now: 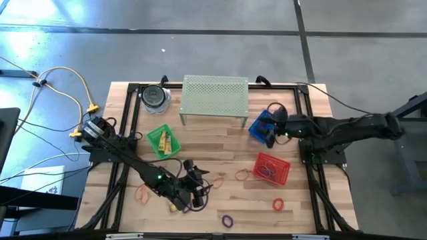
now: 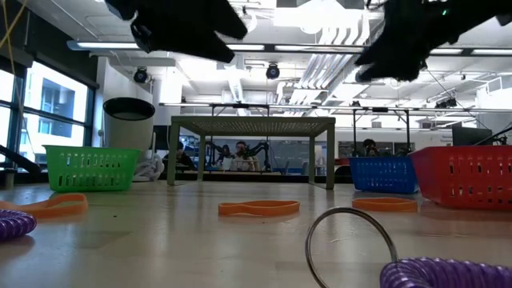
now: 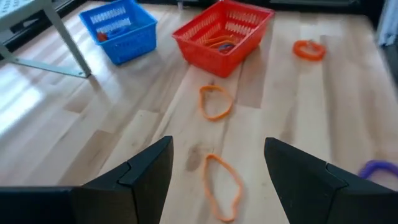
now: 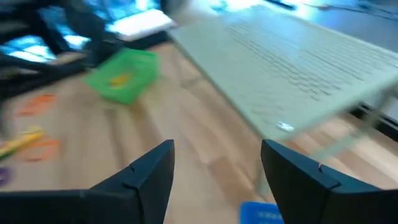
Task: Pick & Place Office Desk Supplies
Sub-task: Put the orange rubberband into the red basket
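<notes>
We are holding our left end effector (image 1: 195, 179) well above the front of the worktop (image 1: 220, 143), its fingers (image 3: 140, 177) standing wide and gripping nothing, with two orange bands (image 3: 216, 101) lying just ahead of it. Our right end effector (image 1: 272, 129) is hovering over the blue basket (image 1: 261, 126) near the pale green stand (image 1: 215, 95), its fingers (image 4: 146, 173) spread wide and empty. More bands are lying in the red basket (image 1: 273, 168), and purple ones (image 1: 227, 219) are sitting near the front edge.
</notes>
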### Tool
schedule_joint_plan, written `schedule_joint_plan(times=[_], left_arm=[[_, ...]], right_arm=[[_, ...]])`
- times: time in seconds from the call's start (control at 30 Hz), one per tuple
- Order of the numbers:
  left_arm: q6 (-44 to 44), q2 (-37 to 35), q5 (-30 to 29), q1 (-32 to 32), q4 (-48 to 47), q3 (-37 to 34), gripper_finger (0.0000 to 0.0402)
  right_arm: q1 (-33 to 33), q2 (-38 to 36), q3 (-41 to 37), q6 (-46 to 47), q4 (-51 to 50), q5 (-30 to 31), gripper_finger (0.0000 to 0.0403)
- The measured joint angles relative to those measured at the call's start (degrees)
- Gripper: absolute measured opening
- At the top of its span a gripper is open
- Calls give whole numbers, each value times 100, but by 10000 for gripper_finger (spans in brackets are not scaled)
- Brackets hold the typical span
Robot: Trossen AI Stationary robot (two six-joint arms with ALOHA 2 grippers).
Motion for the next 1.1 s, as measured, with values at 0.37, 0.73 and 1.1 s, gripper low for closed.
schedule_joint_plan(times=[0.37,0.73,1.1], left_arm=[[-82,1035,58,321,181,-64,245],[588,1287,1092,576,497,-59,245],[578,1294,1312,731,486,-59,245]], right_arm=[[2117,97,-4,-691,1347,-9,229],[2885,644,0,-1196,1964,2,229],[2901,1320,0,-1045,2297,-29,229]])
